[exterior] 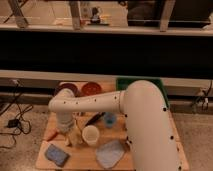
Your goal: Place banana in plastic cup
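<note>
The whitish plastic cup (91, 135) stands upright near the middle of the wooden table (145, 162). Just left of it lies the pale yellow banana (76, 138), partly covered by my arm's end. My gripper (71, 134) points straight down from the white wrist, right over the banana and a hand's width left of the cup. Whether it touches the banana does not show.
An orange carrot (51, 135) lies left of the gripper. A blue sponge (56, 154) and a light blue cloth (111, 152) lie at the front. A small blue cup (110, 119), a black tool (94, 119), two red bowls (91, 88) and a green tray (131, 82) sit behind.
</note>
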{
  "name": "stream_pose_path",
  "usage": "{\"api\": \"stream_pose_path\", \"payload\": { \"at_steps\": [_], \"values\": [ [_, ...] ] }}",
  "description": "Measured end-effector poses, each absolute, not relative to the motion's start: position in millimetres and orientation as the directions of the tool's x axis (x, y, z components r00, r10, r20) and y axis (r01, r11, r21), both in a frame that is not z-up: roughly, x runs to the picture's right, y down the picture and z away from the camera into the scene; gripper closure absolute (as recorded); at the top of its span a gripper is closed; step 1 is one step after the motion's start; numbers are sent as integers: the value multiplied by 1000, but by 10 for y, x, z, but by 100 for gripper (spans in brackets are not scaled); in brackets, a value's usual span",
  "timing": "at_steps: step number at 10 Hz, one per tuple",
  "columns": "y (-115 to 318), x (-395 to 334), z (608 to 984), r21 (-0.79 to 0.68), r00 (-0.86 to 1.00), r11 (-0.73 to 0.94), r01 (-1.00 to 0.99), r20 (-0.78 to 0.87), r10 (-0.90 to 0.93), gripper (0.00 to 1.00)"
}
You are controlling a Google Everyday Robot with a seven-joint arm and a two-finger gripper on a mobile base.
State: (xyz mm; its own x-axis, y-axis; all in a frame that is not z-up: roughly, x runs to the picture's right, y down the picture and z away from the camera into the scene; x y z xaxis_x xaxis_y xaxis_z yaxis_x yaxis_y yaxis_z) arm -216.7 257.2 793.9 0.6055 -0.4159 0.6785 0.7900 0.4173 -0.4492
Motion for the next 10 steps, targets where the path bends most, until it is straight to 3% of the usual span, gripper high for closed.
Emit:
{"api": "stream_pose_path", "payload": {
  "at_steps": [4, 5, 6, 10],
  "values": [
    [2550, -2169, 7924, -424, 591, 427, 798, 689, -420, 71],
    [2546, -2161, 7926, -422, 590, 429, 799, 690, -420, 78],
    [2539, -2156, 7927, -418, 587, 430, 800, 691, -422, 83],
    [2509, -2181, 7855, -386, 567, 439, 811, 704, -427, 83]
  ]
}}
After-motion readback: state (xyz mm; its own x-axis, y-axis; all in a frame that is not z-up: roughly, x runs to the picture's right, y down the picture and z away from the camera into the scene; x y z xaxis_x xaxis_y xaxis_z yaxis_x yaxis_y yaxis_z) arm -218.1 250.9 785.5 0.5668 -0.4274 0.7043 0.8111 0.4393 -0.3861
